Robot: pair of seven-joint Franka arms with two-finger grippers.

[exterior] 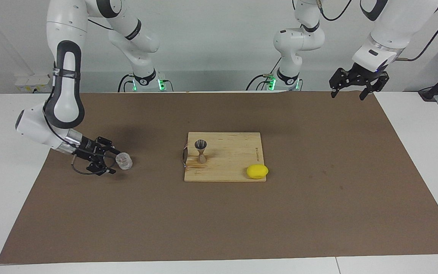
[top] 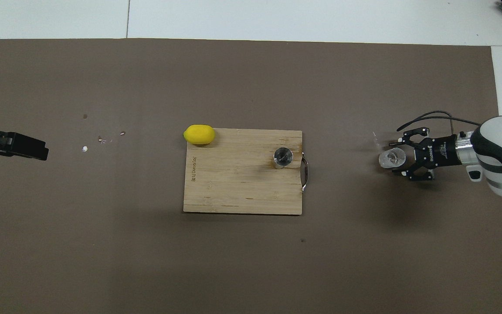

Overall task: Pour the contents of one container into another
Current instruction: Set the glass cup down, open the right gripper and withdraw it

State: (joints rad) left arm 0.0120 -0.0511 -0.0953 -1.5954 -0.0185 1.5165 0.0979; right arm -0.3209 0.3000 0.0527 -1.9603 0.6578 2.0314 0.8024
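Clear cup [exterior: 124, 161] is being bracketed on the tabletop [exterior: 318, 198] by the right pincer [exterior: 113, 161], fingers apart, at nine o'clock of the facing view. Metal jigger [exterior: 200, 150] is standing upright on the board [exterior: 234, 167]. Left pincer [exterior: 357, 85] is being held apart at two o'clock.

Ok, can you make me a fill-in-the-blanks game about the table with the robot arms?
1. The metal jigger stands on the wooden ____.
2. The fruit at the board's corner is a yellow ____.
3. The right gripper is beside the small clear ____.
4. The left gripper waits in the air and holds ____.

Missing words: board; lemon; cup; nothing
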